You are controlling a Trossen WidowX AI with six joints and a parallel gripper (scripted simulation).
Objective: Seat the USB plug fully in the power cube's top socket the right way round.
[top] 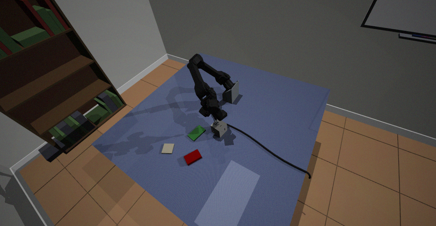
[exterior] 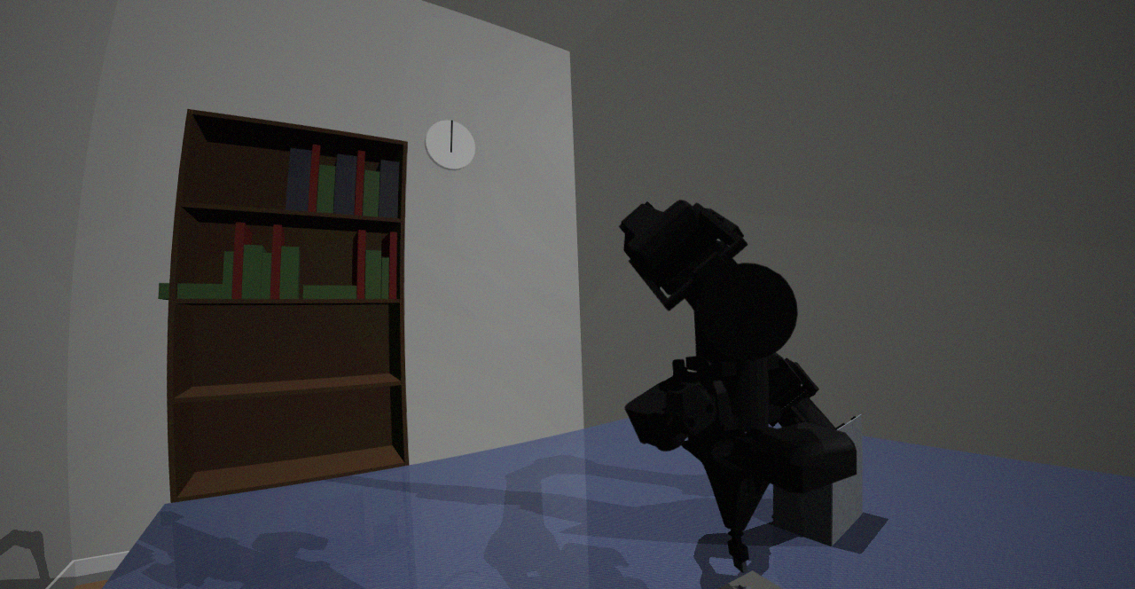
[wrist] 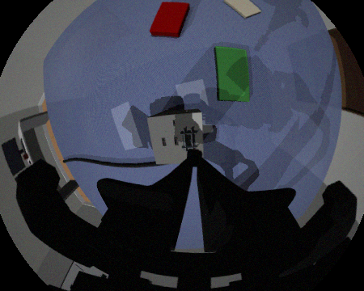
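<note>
The black six-joint arm [top: 203,81] is folded forward and down over the blue-covered counter [top: 274,115], its claw [wrist: 192,152] pointing at the top face of the small pale-grey power cube [wrist: 174,137]. The claw is clamped on the small dark USB plug [wrist: 188,137], which stands at the socket on the cube's top face; the two fingers converge to a narrow tip on the plug in the wrist view. How far the plug sits in the socket cannot be told, nor which way round it faces. In the top view the cube [top: 219,129] rests on the counter just in front of the arm, with a black cable [top: 268,150] running from its side across the counter and to the right-hand edge. A flat green rectangular card [top: 196,132] lies just beside the cube, apart from it. A flat red rectangular block [top: 192,156] and a small beige square tile [top: 167,148] lie farther off, each separate. A grey upright panel [top: 233,92] stands behind the arm's forearm. In the exterior view the claw tip [exterior: 736,547] is low, just above the cube's corner at the frame's bottom edge.
</note>
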